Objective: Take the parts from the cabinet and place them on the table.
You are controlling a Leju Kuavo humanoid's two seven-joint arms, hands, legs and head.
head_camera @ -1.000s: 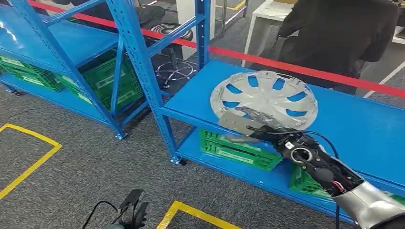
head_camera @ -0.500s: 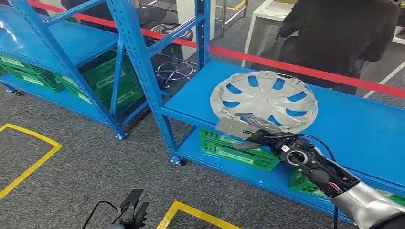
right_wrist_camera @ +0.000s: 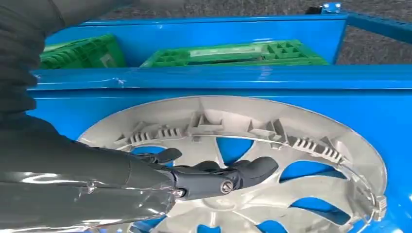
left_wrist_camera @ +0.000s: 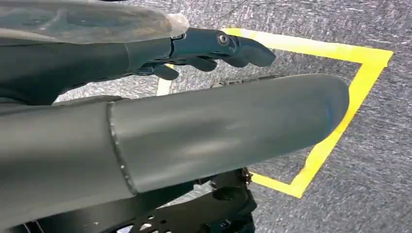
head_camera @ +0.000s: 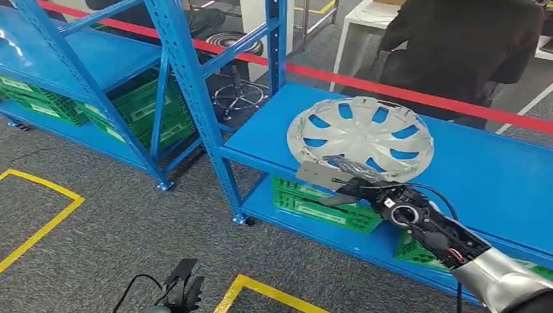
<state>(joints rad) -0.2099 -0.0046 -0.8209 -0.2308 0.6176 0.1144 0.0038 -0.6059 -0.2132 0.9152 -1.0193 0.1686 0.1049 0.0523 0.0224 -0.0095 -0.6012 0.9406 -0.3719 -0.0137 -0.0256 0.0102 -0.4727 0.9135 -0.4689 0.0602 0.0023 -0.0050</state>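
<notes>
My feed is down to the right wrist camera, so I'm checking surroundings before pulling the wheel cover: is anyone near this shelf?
Observer: Yes. The head view shows a person in dark clothing standing behind the blue shelf, on the far side of a red barrier strip.
Operator: And where is the left hand?
Observer: The left hand hangs low over grey carpet, beside a yellow floor marking, and it holds nothing.

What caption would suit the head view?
Robot's right hand reaches the silver wheel cover lying on a blue shelf.
</notes>
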